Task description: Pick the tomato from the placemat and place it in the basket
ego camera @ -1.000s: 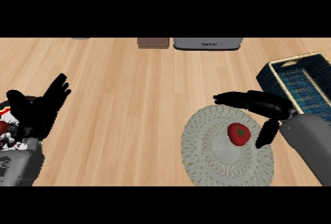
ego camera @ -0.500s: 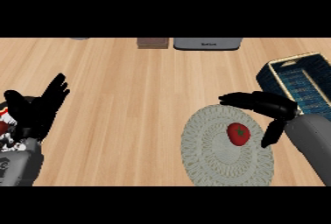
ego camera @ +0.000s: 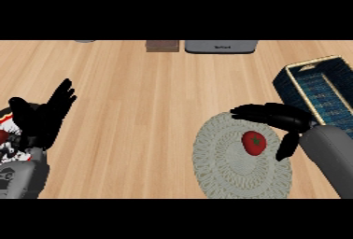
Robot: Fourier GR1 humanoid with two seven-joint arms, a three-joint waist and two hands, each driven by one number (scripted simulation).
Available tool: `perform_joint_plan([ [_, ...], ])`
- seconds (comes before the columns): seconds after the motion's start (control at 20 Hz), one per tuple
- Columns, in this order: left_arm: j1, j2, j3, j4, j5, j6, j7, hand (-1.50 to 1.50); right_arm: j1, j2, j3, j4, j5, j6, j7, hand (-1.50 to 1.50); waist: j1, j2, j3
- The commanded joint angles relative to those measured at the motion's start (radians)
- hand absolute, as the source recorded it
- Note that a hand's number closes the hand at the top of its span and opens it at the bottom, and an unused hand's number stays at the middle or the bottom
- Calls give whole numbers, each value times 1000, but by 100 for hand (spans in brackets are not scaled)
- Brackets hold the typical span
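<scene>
One tomato (ego camera: 254, 142) sits on the round grey placemat (ego camera: 228, 170), a bit right of the mat's middle and toward its far side. It is red with a small green top. You want to pick it up and put it in the basket (ego camera: 318, 88), which is the dark blue one with the pale rim, far and to the right of the mat.

Your right hand (ego camera: 284, 122) is just beside the tomato. Its fingers reach out over the far side of the tomato, and the thumb hangs down on the right side. The hand is spread wide and holds nothing. It looks like it is not touching the tomato yet, but that is hard to tell from above.

To do this step well, bring the hand down so the tomato sits between the fingers and the thumb. Get the tomato in the middle of that gap before you close. A tomato is round and smooth, so I think it can roll away if you push only one side. Close slowly from both sides at once. Try not to drag the mat along.

Then lift straight up before you go toward the basket, so you clear its rim.

Your left hand (ego camera: 41, 119) rests at the left edge, fingers up and spread, holding nothing. Leave it there.
</scene>
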Motion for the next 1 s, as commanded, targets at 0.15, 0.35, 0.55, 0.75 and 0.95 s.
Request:
perform_joint_plan([
  [0.15, 11, -5, 34, 46, -17, -44, -40, 0, 41, -7, -36, -41, 68, 43, -52, -150, -5, -1, 0],
  [0.35, -42, -35, 28, -2, -34, 9, 37, 0, 37, 42, -29, 105, 139, -74, -113, -150, 0, 1, 0],
  [0.55, -44, -11, 49, -10, -25, -27, 46, 0, -14, 117, -8, 88, 198, -86, -46, 150, 4, 1, 0],
  [0.75, 20, -38, 34, -81, -47, -10, 59, 0, 53, 37, -20, 6, 242, -117, -119, 150, -1, -2, 0],
  [0.95, -75, -41, 65, 64, -52, -25, 23, 0, 66, 94, -16, 51, 295, -165, -119, 150, -6, 1, 0],
])
